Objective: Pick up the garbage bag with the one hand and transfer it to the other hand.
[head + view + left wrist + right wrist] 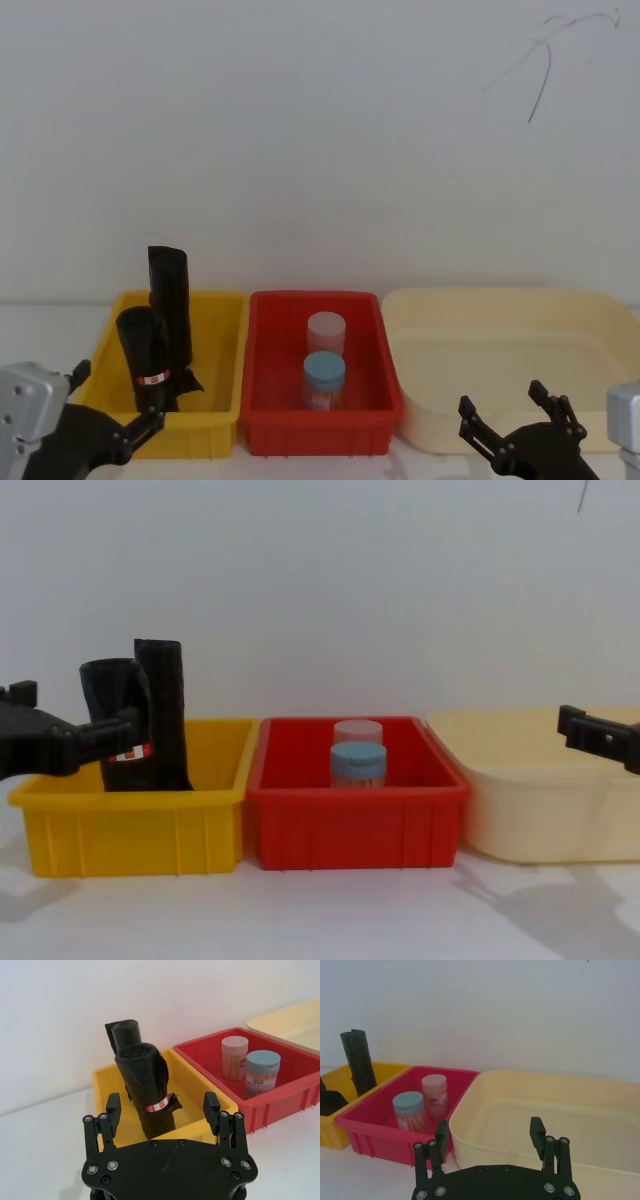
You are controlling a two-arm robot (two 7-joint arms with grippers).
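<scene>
Left gripper (162, 1104) (spread) by bin (102, 1082) rim.

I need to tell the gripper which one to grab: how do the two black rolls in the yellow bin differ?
The garbage bag wears a red-and-white label band; the slimmer roll shows none. The garbage bag is thicker; the slimmer roll is narrower yet rises higher. The garbage bag stands nearer the open left gripper; the slimmer roll stands behind it. Both are black and stand on end in the yellow bin.
</scene>
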